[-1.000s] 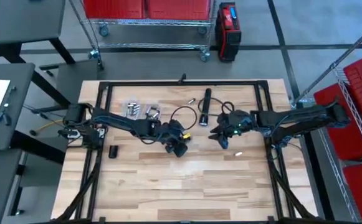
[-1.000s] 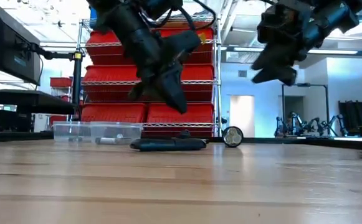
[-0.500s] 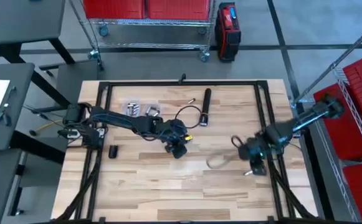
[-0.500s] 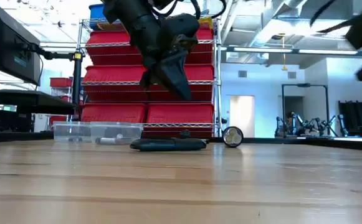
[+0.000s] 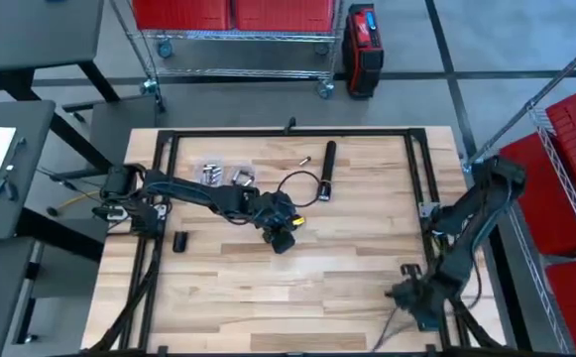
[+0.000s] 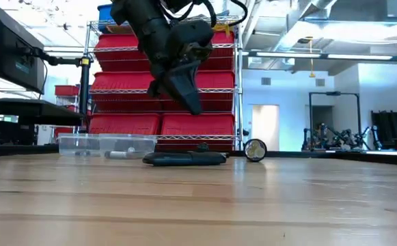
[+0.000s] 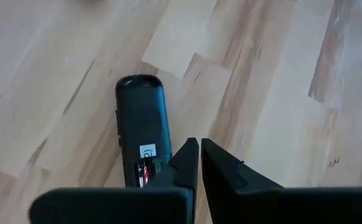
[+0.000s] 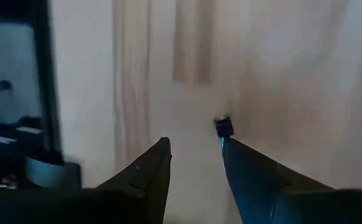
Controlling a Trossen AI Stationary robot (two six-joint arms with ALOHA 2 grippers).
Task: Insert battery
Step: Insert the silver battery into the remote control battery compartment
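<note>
Red bins [image 6: 164, 82] on wire shelving [image 5: 236, 40], grey floor [image 5: 486, 40].

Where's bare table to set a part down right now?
Free: the wide front half of the table, between the left end effector mid-table and the right end effector at the front right corner. Crowded: the back strip, with clear containers, flashlight and cable. A small black cap sits at the left edge.

Overhead camera looks straight down, low camera level across the same table [image 5: 297, 268]
</note>
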